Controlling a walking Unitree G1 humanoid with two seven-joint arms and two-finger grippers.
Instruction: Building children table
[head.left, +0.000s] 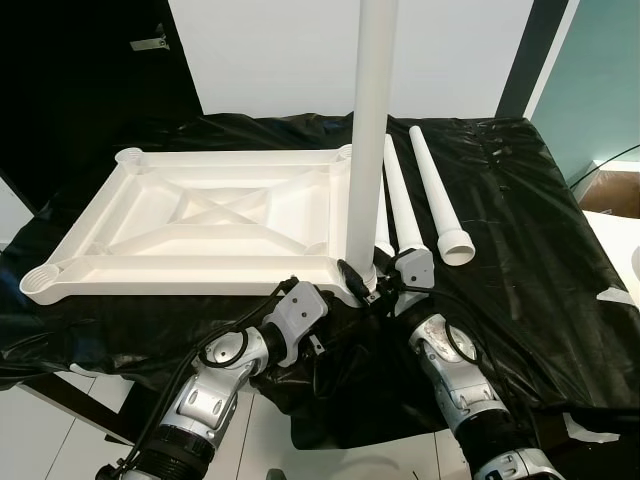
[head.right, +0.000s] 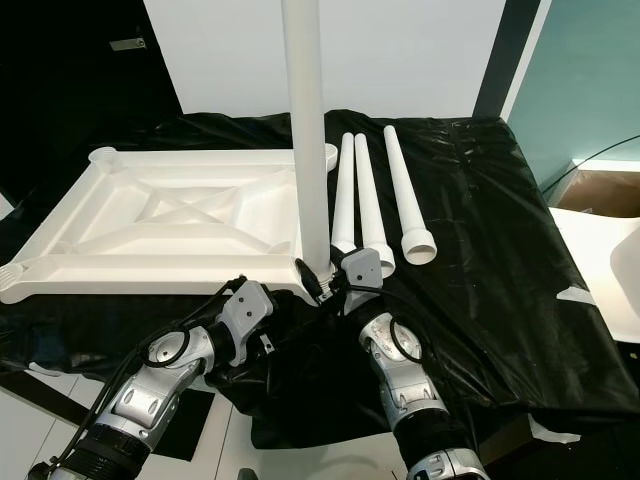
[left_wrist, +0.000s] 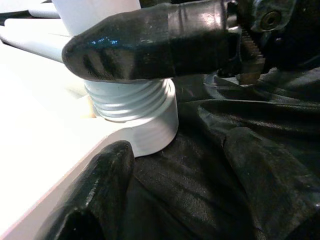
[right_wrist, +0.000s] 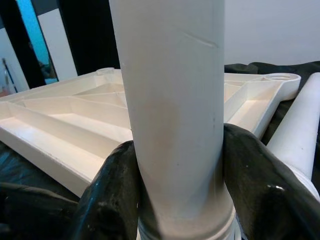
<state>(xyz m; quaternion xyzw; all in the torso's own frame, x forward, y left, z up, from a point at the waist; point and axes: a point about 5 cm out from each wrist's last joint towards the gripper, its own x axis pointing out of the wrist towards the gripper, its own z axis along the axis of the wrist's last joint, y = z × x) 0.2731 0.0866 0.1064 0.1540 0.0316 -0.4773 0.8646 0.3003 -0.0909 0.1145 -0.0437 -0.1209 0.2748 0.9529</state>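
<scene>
- We see the tabletop (head.left: 200, 215) lying upside down on the black sheet (head.left: 520, 250); an upright leg (head.left: 372, 130) sits in its near right socket, threads partly showing.
- Right gripper (right_wrist: 172, 200) is clenched round the leg's base; left gripper (left_wrist: 130, 100) has fingers apart beside the socket.
- Risk: leg tilts w/ uneven turning, so threads cross or jam.
- Tabletop may slide on the sheet.

The white plastic tabletop (head.left: 200, 225) lies upside down on the surface, its ribbed underside with crossing braces facing up and a round socket at each corner. One white leg (head.left: 372, 130) stands upright in the near right corner socket (left_wrist: 150, 125); its threaded end sits partly in the socket, with several threads visible above the rim. Three more white legs (head.right: 380, 200) lie flat just beside the tabletop on its right, side by side, wide ends toward the robot.
</scene>
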